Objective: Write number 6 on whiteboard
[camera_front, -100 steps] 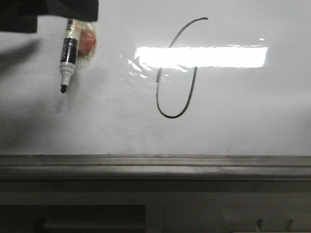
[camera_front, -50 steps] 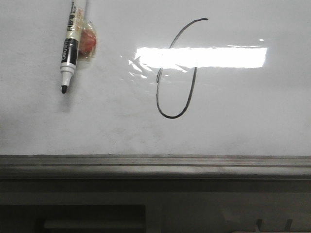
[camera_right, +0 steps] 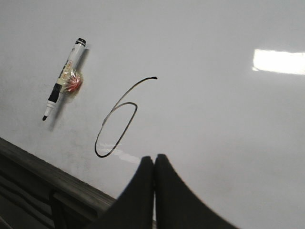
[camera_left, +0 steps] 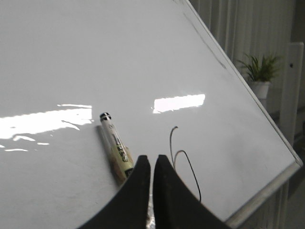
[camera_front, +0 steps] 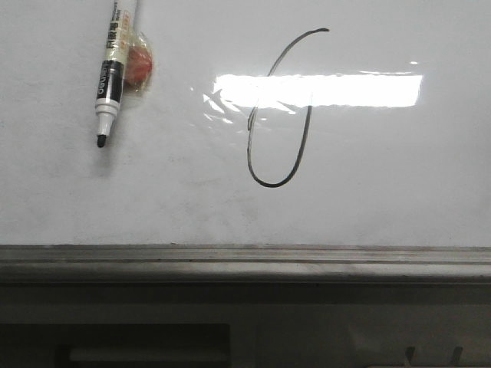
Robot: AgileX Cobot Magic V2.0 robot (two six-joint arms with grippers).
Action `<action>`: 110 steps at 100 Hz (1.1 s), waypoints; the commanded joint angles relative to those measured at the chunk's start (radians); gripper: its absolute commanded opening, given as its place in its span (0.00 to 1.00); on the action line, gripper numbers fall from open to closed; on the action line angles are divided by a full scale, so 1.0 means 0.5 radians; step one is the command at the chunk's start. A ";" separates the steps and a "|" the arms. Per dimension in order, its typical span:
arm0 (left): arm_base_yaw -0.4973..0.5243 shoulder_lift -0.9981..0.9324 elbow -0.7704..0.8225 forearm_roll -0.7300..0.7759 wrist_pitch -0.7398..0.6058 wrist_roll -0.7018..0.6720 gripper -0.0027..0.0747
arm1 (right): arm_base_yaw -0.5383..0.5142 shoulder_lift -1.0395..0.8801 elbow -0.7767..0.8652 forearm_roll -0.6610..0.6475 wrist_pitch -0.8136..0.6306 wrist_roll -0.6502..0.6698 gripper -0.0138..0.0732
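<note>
The number 6 (camera_front: 269, 185) is a thin black line on the whiteboard (camera_front: 383, 176), a tall narrow loop with a curved tail at the top. It also shows in the left wrist view (camera_left: 194, 181) and the right wrist view (camera_right: 102, 156). A black-and-white marker (camera_front: 109, 77) hangs uncapped on the board, tip down, left of the 6, with a red lump (camera_front: 138, 67) under clear tape beside it. My left gripper (camera_left: 151, 158) is shut and empty, off the board near the marker (camera_left: 116, 145). My right gripper (camera_right: 154, 157) is shut and empty, below the 6. Neither gripper shows in the front view.
A grey metal rail (camera_front: 245, 261) runs along the board's bottom edge, also in the right wrist view (camera_right: 47, 176). A bright rectangular light reflection (camera_front: 318, 90) crosses the 6. A potted plant (camera_left: 259, 71) stands beyond the board's side edge.
The dark left gripper that was over the marker's top at the upper left one second ago has gone from the front view. The marker stays on the board, unmoved.
</note>
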 commanded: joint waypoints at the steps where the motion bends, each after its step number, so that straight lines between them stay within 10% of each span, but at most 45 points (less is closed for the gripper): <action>1: 0.000 -0.077 -0.045 -0.016 -0.102 0.004 0.01 | -0.008 0.050 -0.044 0.059 -0.150 -0.017 0.10; 95: 0.000 -0.043 -0.049 -0.100 -0.130 0.004 0.01 | -0.008 0.051 -0.039 0.063 -0.153 -0.017 0.10; 110: 0.013 -0.043 -0.024 0.496 -0.081 -0.147 0.01 | -0.008 0.051 -0.039 0.063 -0.153 -0.017 0.10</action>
